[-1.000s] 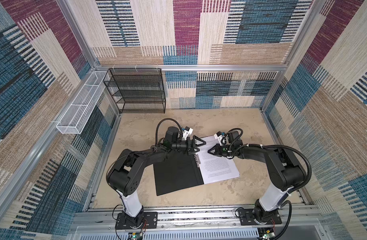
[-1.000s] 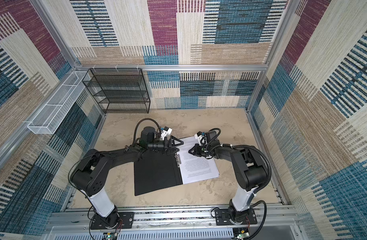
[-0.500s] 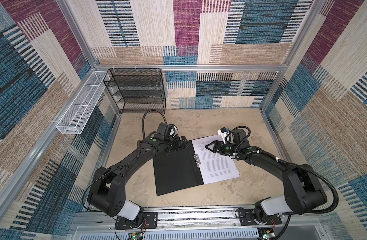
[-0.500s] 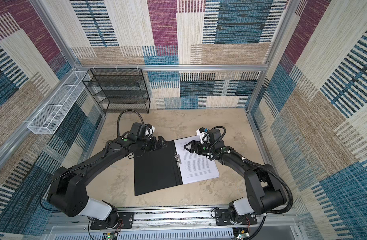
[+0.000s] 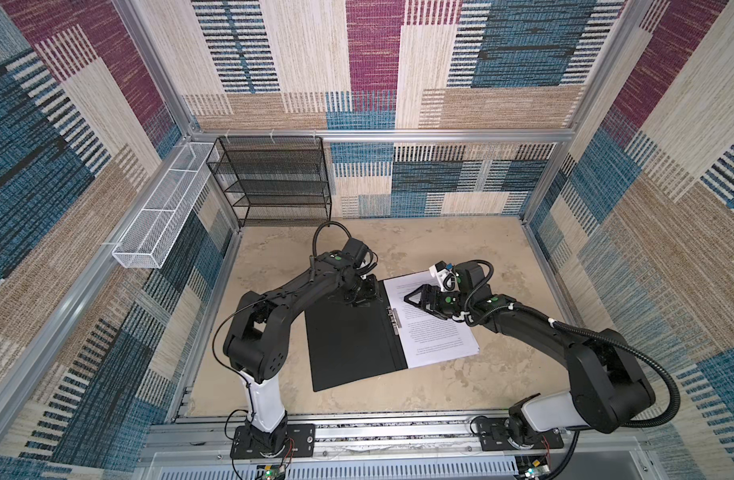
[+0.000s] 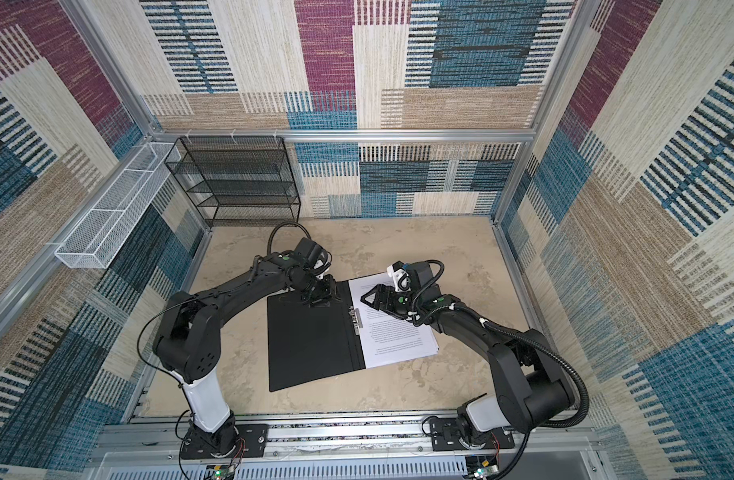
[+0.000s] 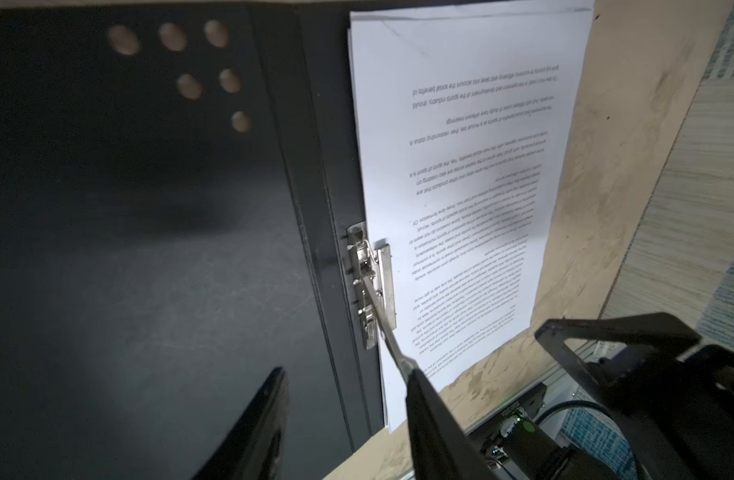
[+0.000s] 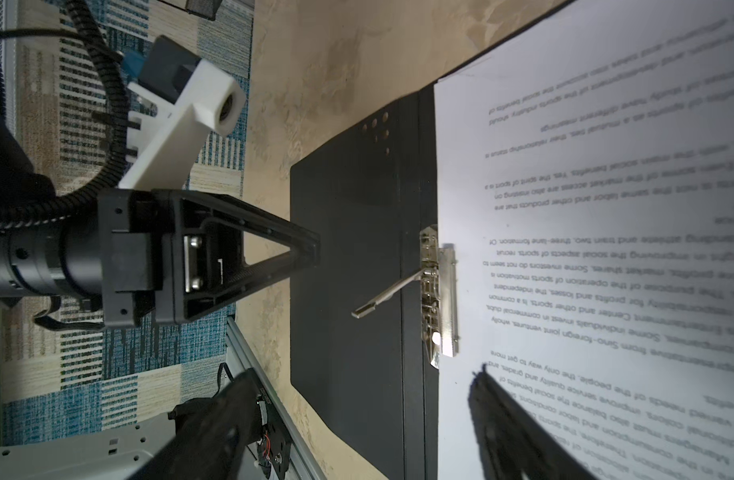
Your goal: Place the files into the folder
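Beyond folder (image 5: 348,332): mesh rack (image 5: 274,183); white basket (image 5: 162,224)

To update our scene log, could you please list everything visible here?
folder: one, black inside, open flat mid-table
files: one stack, white, on the folder's right half
spine clip: one, silver, lever raised, at the files' inner edge
shelf rack: one, black mesh, back left corner
basket: one, white mesh, on the left wall
table: one, beige
left claw: one, black, open, above the folder's far edge
right claw: one, black, open, above the files
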{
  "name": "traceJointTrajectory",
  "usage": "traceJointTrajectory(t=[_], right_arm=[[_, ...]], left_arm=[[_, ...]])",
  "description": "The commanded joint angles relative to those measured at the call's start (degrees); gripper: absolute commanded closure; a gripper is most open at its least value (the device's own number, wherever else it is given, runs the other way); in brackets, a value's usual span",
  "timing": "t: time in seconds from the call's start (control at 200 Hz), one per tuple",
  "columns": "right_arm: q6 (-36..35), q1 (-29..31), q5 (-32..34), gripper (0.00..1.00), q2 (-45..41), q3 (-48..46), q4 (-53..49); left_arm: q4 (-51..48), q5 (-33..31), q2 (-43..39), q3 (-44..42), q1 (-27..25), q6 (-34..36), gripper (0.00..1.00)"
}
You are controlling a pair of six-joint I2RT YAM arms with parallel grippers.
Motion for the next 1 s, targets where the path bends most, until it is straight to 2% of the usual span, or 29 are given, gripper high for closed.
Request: traceJointTrajectory(t=[0.0,0.155,0.245,0.285,0.331,0.456,0.561,0.686,0.992], right_arm=[[5.6,0.1,-1.1,0.45,1.7,-0.7,0.0],[10.7,0.5,-4.4,0.57,4.9,0.0,-0.2],[12.5,0.8,-5.6,0.55,4.9,0.9,-0.3],[12.9,0.8,-6.0,0.46,4.8,1.6,-0.6],[13.4,0.9,-6.4,0.45,5.4,2.6,-1.5],[15.8,0.9,-11.2,0.46,8.0,3.8,1.3],[16.7,0.9,-14.5,0.46,10.7,5.6,0.4],[20.2,0.9,-15.9,0.48,11.6,4.5,3.2],[21.8,0.9,-16.7,0.56,14.1,6.8,2.5]], left_arm=[[-5.7,1.5,4.6,6.3,-1.2,0.1,0.58],[-8.3,1.2,10.9,11.3,-2.1,-2.6,0.67],[-8.4,-0.6,11.5,11.4,-2.3,-3.2,0.67],[-8.6,-1.1,12.1,11.9,-2.3,-3.1,0.67],[-9.2,-1.1,13.5,13.0,-2.3,-2.7,0.68],[-9.7,1.6,17.2,15.7,-2.5,-2.7,0.70],[-10.0,-0.1,17.5,16.2,-2.5,-2.8,0.71],[-10.3,-0.5,18.3,17.0,-2.4,-2.5,0.71],[-10.4,-0.5,20.3,18.1,-1.6,-2.0,0.78]])
